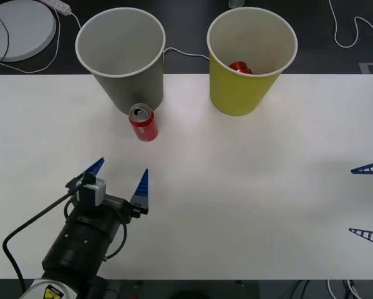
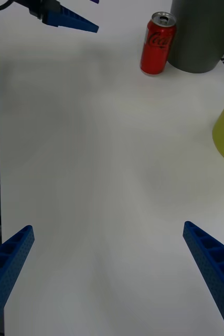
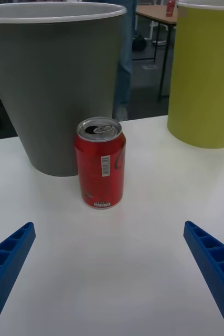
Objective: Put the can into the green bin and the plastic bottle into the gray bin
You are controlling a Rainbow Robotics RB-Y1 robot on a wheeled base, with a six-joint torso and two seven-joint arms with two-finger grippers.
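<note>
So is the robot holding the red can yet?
No, nothing is held. The can stands on the table by the gray bin; the left gripper is open before it, the right gripper open too.

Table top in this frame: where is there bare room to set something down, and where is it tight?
Bare: the wide white stretch of the table between the open left gripper and the open right gripper at the right edge, in front of the green bin. Crowded: the can stands upright right by the gray bin, with the left gripper just before it.

Bright, even overhead light; soft faint shadows on the white table (image 1: 249,205); sharp focus.
</note>
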